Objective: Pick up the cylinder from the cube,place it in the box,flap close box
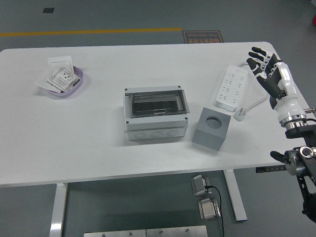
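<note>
On my white table (74,148) a lavender bowl (61,85) sat near the far left corner, holding printed cards, with a white card (60,61) leaning at its far rim. Toward my far right lay a white power strip (230,87), its cable (256,101) curling to a plug (240,114) beside it.

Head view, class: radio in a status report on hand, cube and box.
Right hand open, raised over the table's right end, holding nothing. Grey cube beside the box, no cylinder visible in its hole. Power strip between hand and cube.
</note>
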### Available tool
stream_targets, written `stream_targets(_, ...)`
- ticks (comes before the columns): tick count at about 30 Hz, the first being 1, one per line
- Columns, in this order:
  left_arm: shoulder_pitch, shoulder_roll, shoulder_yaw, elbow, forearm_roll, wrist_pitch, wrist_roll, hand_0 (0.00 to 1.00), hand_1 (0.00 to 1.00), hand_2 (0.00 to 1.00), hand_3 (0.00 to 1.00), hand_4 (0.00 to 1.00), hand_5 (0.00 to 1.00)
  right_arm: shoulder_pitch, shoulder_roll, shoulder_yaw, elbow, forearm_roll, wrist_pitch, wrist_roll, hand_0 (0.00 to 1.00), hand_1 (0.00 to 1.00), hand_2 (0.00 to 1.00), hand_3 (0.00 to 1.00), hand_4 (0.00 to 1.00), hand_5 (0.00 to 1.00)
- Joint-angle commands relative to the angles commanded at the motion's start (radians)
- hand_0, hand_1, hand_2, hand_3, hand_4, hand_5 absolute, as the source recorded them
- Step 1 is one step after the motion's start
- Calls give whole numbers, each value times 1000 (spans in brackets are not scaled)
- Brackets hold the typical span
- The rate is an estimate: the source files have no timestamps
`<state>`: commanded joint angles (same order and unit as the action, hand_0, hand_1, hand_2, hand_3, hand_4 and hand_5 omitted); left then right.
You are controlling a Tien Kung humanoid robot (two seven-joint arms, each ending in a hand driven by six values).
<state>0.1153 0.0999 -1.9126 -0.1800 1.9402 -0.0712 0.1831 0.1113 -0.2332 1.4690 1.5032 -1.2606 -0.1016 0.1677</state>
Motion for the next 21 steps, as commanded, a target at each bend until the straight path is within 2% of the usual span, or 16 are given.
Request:
stream_targets(7,-1,2,14,0,-14,1,-3,591,659,606,601,668,294,-8,2,9,3,-2,-1,1,844,754,784,793,882,527)
stream_targets(21,-2,-7,-1,0,-4,0,-1,591,658,606,601,668,294,-12,7,31,5,-12,-5,1,844,754,785,794,879,515)
